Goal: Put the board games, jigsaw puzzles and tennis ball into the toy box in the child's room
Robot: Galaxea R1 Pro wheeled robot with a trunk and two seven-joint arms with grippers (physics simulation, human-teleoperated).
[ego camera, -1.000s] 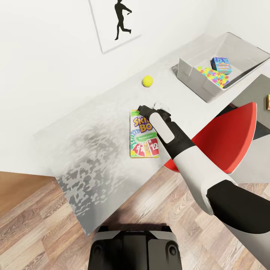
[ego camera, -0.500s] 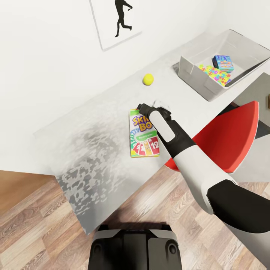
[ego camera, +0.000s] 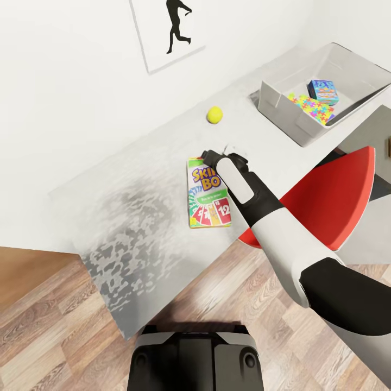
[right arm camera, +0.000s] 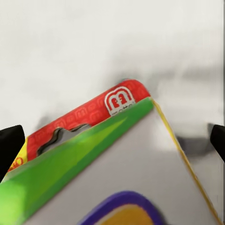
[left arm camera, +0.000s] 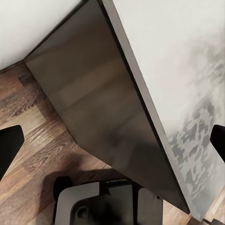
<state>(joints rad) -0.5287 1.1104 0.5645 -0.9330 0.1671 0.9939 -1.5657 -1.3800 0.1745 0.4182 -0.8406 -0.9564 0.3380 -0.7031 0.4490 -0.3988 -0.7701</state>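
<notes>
**Right arm over the card-game box on the white table**

Head view: a white table [ego camera: 136, 179] w/ a grey mottled patch runs along a white wall. The board game [ego camera: 206, 193], a flat colourful box, lies flat near the table's front edge. The robot's right arm reaches across it from the lower right, and the right gripper [ego camera: 220, 153] sits at the box's far end, by its far right corner. Its fingers are mostly hidden behind the wrist in this view.

Right wrist view: the box's red and green top edge is very close, w/ the two dark fingertips [right arm camera: 10, 143] at opposite edges of the picture, spread wide, nothing between them but the box end and table.

The tennis ball [ego camera: 214, 114] rests on the table beyond the gripper, nearer the wall, well apart from the box. The toy box [ego camera: 282, 106], a grey open bin, stands at the table's far right; inside are a jigsaw puzzle [ego camera: 310, 107] w/ multicoloured pieces and a blue box [ego camera: 323, 90] beside it. A red chair [ego camera: 331, 195] is tucked in just right of the arm.

Left wrist view: left gripper's dark fingertips [left arm camera: 9, 147] also show spread wide, over wood floor and the table's edge, holding nothing.
</notes>
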